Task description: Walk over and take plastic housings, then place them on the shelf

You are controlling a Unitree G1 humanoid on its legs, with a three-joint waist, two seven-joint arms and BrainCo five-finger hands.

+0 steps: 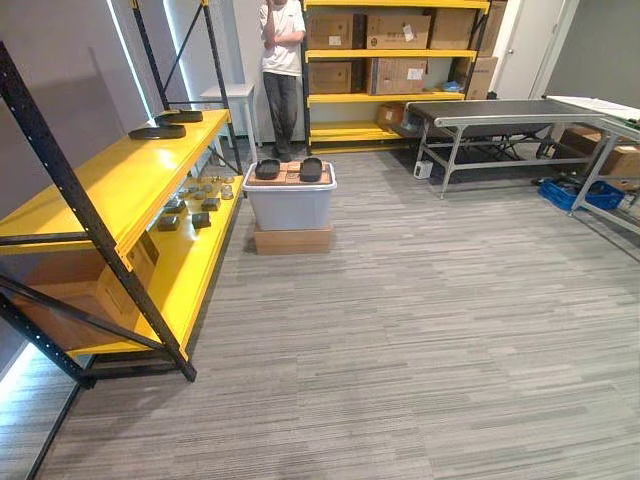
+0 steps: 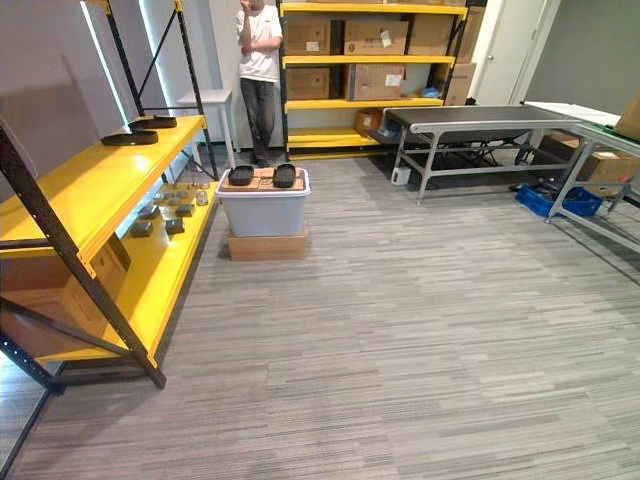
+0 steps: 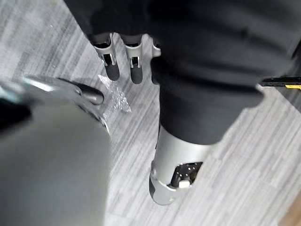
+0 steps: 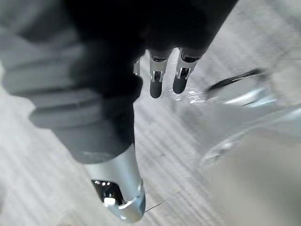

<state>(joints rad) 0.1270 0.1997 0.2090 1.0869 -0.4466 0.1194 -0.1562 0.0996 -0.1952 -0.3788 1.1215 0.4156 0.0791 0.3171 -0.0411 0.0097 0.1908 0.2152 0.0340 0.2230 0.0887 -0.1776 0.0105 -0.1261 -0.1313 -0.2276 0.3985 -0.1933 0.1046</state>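
Note:
Two black plastic housings (image 1: 267,169) (image 1: 311,169) lie on top of a pale grey bin (image 1: 291,205) standing on the floor ahead, some way off. To the left runs a yellow shelf (image 1: 110,180) with a black frame; two more black housings (image 1: 157,131) (image 1: 180,116) rest on its top board at the far end. My left hand (image 3: 113,68) hangs over the grey floor with straight fingers and holds nothing. My right hand (image 4: 157,80) hangs the same way, open and empty.
The bin sits on a flat cardboard box (image 1: 292,240). Small grey parts (image 1: 195,205) and a cardboard box (image 1: 80,290) occupy the shelf's lower board. A person (image 1: 283,60) stands at the back beside yellow racking with cartons (image 1: 385,50). A conveyor table (image 1: 500,112) and blue crate (image 1: 580,193) stand at the right.

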